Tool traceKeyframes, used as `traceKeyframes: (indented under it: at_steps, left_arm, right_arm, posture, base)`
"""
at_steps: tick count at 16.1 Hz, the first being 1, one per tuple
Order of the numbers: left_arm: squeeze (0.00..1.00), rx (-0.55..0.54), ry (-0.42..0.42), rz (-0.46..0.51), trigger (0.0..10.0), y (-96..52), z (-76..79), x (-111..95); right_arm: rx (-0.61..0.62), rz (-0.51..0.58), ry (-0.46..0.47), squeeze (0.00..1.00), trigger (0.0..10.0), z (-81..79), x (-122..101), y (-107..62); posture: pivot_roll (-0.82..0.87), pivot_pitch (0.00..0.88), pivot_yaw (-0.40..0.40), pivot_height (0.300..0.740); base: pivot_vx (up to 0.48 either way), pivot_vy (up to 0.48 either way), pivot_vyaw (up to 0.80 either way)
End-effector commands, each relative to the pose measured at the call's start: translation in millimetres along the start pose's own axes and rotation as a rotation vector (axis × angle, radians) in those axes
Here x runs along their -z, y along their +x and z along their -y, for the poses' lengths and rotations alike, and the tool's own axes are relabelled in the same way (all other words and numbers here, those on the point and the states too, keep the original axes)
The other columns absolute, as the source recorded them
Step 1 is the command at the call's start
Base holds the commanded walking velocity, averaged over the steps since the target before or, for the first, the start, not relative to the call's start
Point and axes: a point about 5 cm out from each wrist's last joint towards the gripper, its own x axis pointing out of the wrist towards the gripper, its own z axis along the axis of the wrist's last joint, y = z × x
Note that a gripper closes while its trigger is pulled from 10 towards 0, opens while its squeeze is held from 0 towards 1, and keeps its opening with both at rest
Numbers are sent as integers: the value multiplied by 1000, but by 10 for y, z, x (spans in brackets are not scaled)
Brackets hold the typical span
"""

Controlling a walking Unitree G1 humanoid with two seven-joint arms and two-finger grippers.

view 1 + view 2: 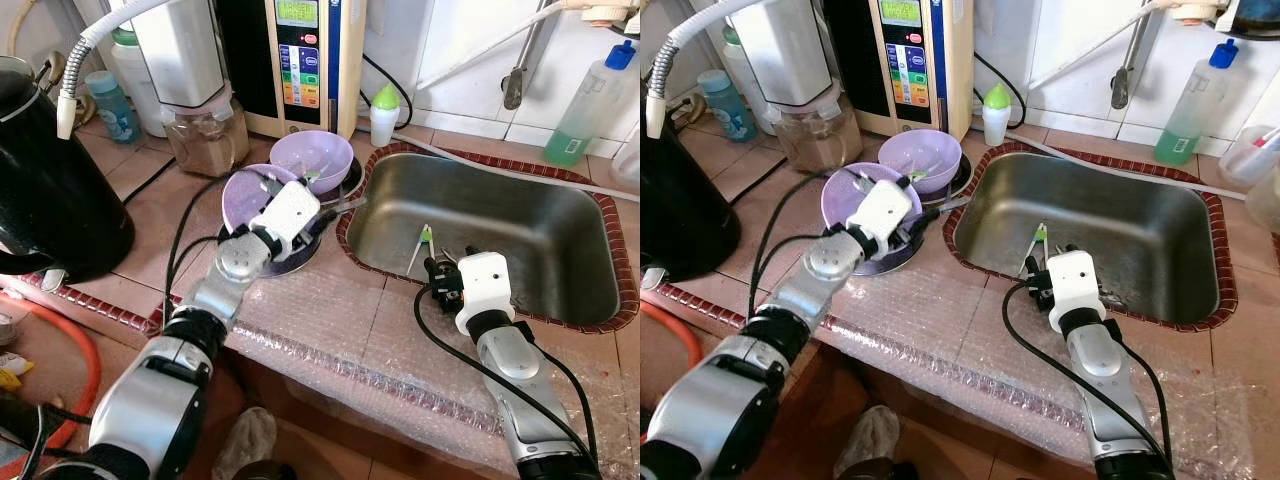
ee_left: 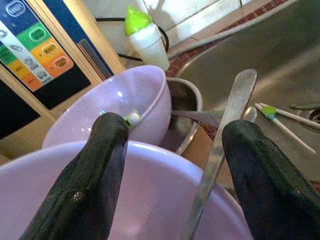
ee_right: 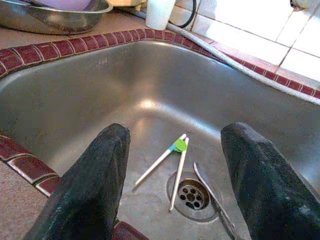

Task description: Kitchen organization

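In the left eye view the left hand (image 1: pixel 318 205) reached over the near purple bowl (image 1: pixel 252 192) on the tiled bench (image 1: pixel 150 210), just left of the steel sink (image 1: pixel 560 210). A second purple bowl (image 1: pixel 312 157) sat behind it in a metal dish. The right hand (image 1: pixel 440 272) hung at the sink's near rim, above white chopsticks (image 1: pixel 421 247) joined by a green clip on the sink floor.

In the right eye view a white bottle with a green cap (image 1: pixel 996 113) stood by the wall behind the bowls, and a green spray bottle (image 1: pixel 1190 105) stood beyond the sink.

In the left wrist view the left fingers (image 2: pixel 90 180) stood apart over the near bowl's rim, with a metal spoon handle (image 2: pixel 225 130) rising between them; contact could not be told.

In the right wrist view the right fingers (image 3: pixel 95 185) were spread wide and empty above the sink, chopsticks and a spoon (image 3: pixel 212 192) lying beside the drain (image 3: pixel 192 196)
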Motion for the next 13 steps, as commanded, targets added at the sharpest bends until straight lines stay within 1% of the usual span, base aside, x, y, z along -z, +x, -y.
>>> traceKeyframes:
  at_steps: [1, 3, 4, 5, 6, 7, 9, 11, 13]
  left_arm:
    - [0, 7, 8, 2, 8627, -5, -39, -17]
    - [0, 32, -6, 2, 0, -18, -20, 0]
    - [0, 40, 0, -1, 0, -22, -17, 5]
    - [0, 46, 5, -4, 2039, -28, -19, 9]
    - [0, 45, 9, -1, 7529, -35, -31, 0]
    - [0, 46, 13, 3, 10000, -42, -44, -11]
    - [0, 13, 13, 31, 10000, -72, -124, -63]
    - [0, -49, -1, 67, 10000, -128, -279, -141]
    - [0, -99, -7, 82, 10000, -179, -415, -184]
  right_arm:
    - [-11, -36, 5, 0, 10000, -26, 56, -26]
    - [-14, -33, 4, 0, 10000, -27, 42, -5]
    - [-16, -32, 5, 0, 10000, -29, 36, 2]
    - [-18, -31, 5, 0, 10000, -33, 31, 13]
    - [-20, -30, 5, 0, 10000, -35, 30, 19]
    - [-21, -30, 5, 0, 10000, -34, 31, 20]
    - [-22, -32, 4, 0, 10000, -31, 41, 18]
    - [-22, -35, 4, 0, 10000, -27, 49, 23]
    - [-27, -32, 4, 0, 10000, -38, 37, 49]
  posture:
    - [-99, 0, 74, 740]
    - [-96, 0, 71, 740]
    - [-96, 0, 71, 740]
    - [-91, 0, 68, 740]
    - [-89, 0, 67, 740]
    - [-87, 0, 65, 740]
    - [-81, 0, 62, 740]
    - [-75, 0, 56, 740]
    - [-69, 0, 51, 740]
  base:
    - [0, 0, 0]
    - [0, 0, 0]
    - [0, 0, 0]
    - [0, 0, 0]
    - [0, 0, 0]
    - [0, 0, 0]
    - [0, 0, 0]
    - [0, 0, 0]
    - [0, 0, 0]
